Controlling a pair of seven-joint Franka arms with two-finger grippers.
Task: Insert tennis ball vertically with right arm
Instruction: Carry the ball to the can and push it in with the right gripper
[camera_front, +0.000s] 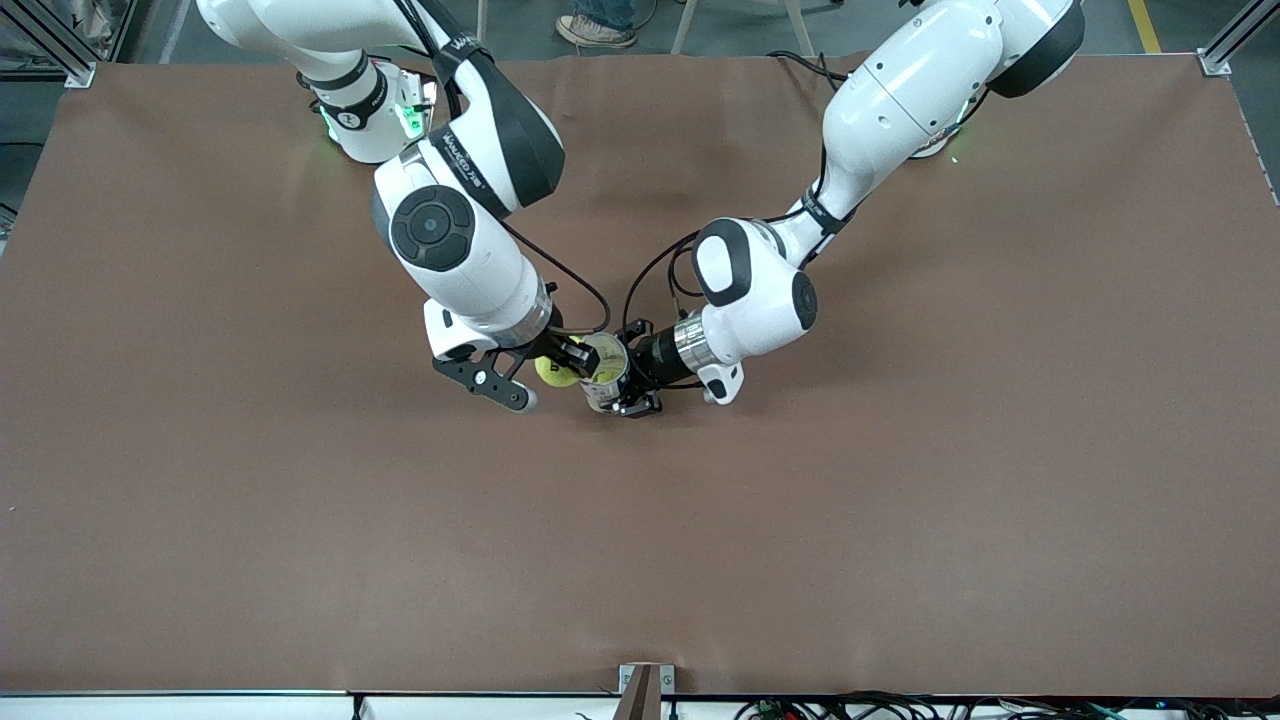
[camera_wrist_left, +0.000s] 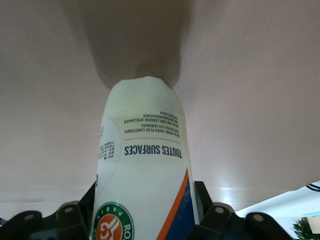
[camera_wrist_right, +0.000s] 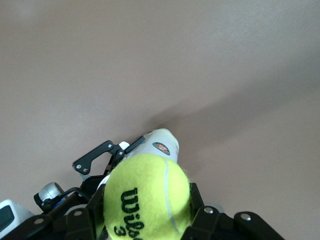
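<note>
**Ball at the rim, drop yet to come**

With both arms meeting at mid-table, the front view shows the right gripper (camera_front: 556, 362) clamped on one yellow tennis ball (camera_front: 553, 372), held just beside the open mouth of the ball can (camera_front: 605, 372). The left gripper (camera_front: 632, 385) is closed around that can, holding it tilted above the brown table (camera_front: 900, 520). Yellow shows inside the mouth, so at least one ball seems to sit in there already, though I cannot count them. My read: pick-up done, can steadied, insertion not yet made; the ball needs to come over the opening and go in.

Over to the left wrist view: one can (camera_wrist_left: 142, 175), white with an orange stripe and a green and orange logo, fills the frame, the gripper's black fingers (camera_wrist_left: 215, 220) pressed against its sides.

Now the right wrist view: one Wilson ball (camera_wrist_right: 147, 197), marked with a 3, sits squeezed between the fingers (camera_wrist_right: 205, 220), with the can (camera_wrist_right: 157, 144) and the left gripper (camera_wrist_right: 107, 155) just past it.

Count: two arms, two grippers, one can, one ball in hand.
</note>
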